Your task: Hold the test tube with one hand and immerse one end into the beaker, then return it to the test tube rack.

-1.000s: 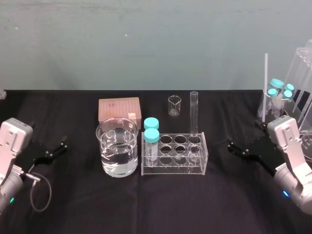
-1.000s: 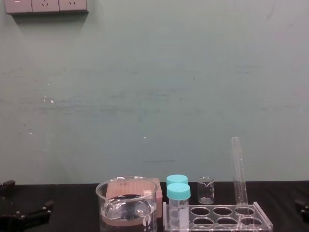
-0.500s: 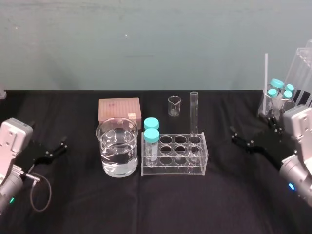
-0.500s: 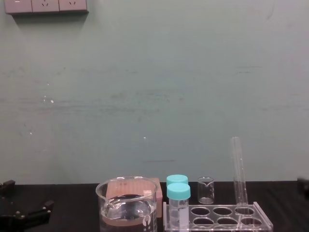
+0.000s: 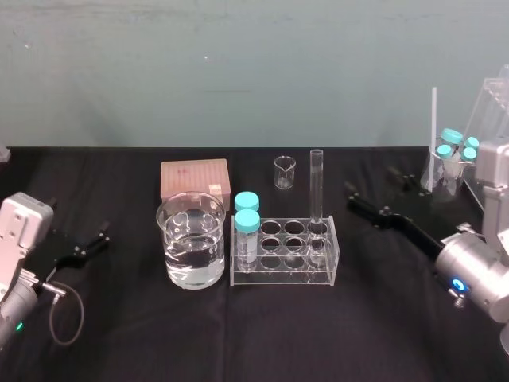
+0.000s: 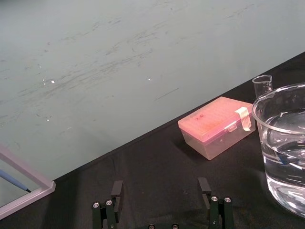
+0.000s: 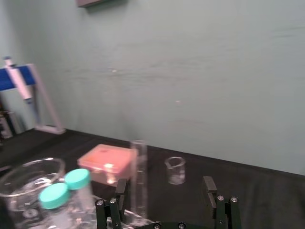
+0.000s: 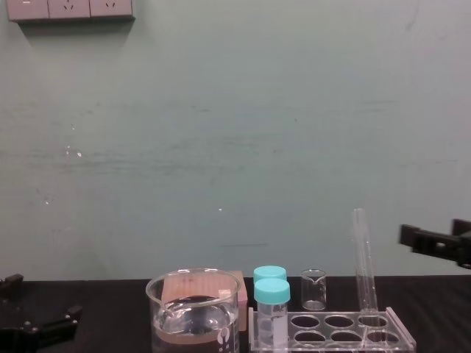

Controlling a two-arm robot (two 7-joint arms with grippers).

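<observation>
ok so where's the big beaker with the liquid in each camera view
Head view: beaker left of centre, just left of the test tube rack.
Chest view: beaker at the bottom edge, left of centre.
Left wrist view: beaker cut by the picture's edge, nearer than the pink box.
Right wrist view: beaker cut by the picture's edge, beside the turquoise-capped vials.
Shared landmark: the pink box, next to the beaker in all four.
</observation>
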